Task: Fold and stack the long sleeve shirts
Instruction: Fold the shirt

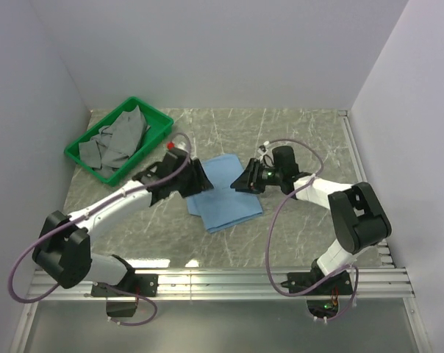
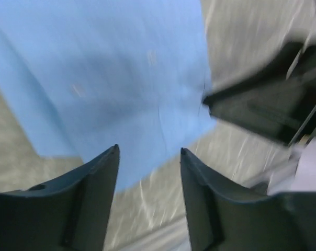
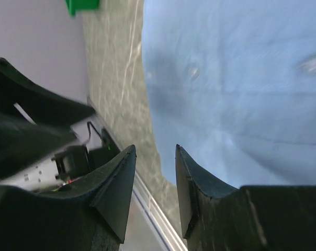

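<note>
A light blue long sleeve shirt [image 1: 226,202] lies folded into a rough rectangle in the middle of the table. It fills the upper part of the left wrist view [image 2: 111,78] and the right side of the right wrist view [image 3: 236,83]. My left gripper [image 1: 202,182] hovers at the shirt's left edge, open, with only table and cloth edge showing between its fingertips [image 2: 149,150]. At the shirt's upper right edge my right gripper [image 1: 240,182] faces it, also open with nothing between its fingers [image 3: 155,148]. Both wrist views are blurred.
A green bin [image 1: 157,131] at the back left holds several grey cloths [image 1: 119,143]. The marbled table [image 1: 310,140] is walled at the back and both sides. A metal rail [image 1: 229,283] runs along the near edge by the arm bases.
</note>
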You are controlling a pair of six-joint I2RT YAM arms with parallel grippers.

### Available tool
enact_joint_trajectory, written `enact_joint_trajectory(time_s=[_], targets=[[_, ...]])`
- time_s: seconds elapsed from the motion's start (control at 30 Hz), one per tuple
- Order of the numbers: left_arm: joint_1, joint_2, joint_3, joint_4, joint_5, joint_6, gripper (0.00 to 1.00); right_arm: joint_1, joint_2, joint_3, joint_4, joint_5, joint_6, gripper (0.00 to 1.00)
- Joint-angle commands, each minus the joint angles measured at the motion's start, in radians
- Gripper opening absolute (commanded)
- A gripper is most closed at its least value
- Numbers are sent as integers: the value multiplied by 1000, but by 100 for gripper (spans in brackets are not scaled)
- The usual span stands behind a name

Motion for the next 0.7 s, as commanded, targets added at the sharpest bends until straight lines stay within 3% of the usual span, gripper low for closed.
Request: enact_joint_trajectory(time_s=[0.0, 0.23, 0.43, 0.67], targets=[[-77, 16, -76, 0, 72, 29, 54, 48, -27, -20, 77, -41, -26, 44], [-147, 117, -138, 1, 144, 95, 38, 109, 97, -43, 77, -92, -33, 44], [-145, 240, -136, -28, 208, 136, 32, 109, 218, -30, -58, -102, -121, 43], [-144, 330, -155, -69, 200, 138, 28, 48, 214, -63, -86, -90, -151, 43]])
